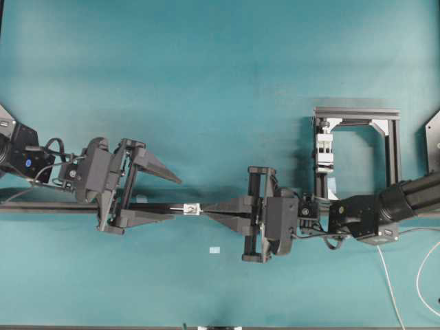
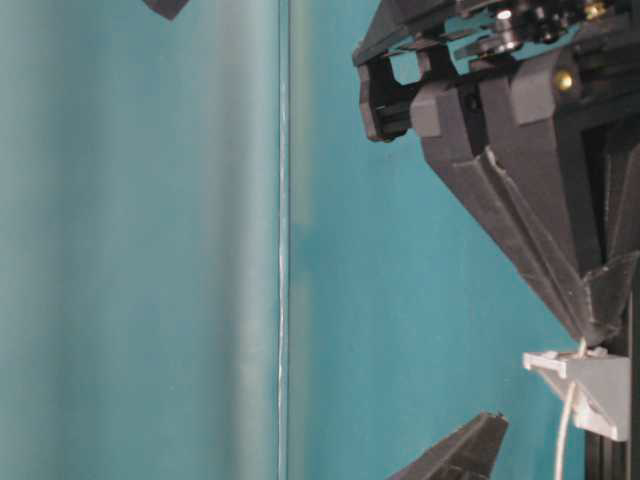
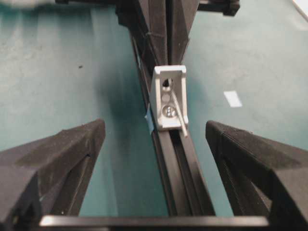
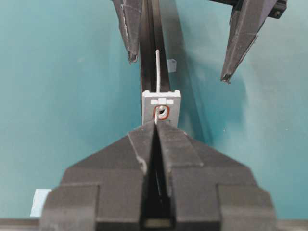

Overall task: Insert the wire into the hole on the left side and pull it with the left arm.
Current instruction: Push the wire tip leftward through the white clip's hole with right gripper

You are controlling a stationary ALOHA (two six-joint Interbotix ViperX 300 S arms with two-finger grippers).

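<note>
The right tool (image 1: 208, 210) is clenched on the wire (image 4: 158, 72), its two fingers pressed flat together with their tips right at the near face of the small white block (image 1: 192, 209). In the right wrist view the wire leaves those tips, enters the hole (image 4: 161, 112) just ahead of them, and its free end sticks out straight beyond the far side of the block, lying along the black rail (image 3: 180, 173). That end reaches into the gap between the fingers of the left tool (image 4: 178, 67), which stands released, its pointed fingers spread wide to either side of the rail and touching neither wire nor block. From the left wrist view the block sits just ahead of and between the left tool's fingertips (image 3: 91, 132), with the short wire end slanting down across its face. A pale tape scrap (image 1: 214, 249) lies on the teal counter (image 1: 206, 82), off to one side of the right tool. Behind the right arm stands a black frame (image 1: 390, 148) with a white clamp (image 1: 324, 151).
</note>
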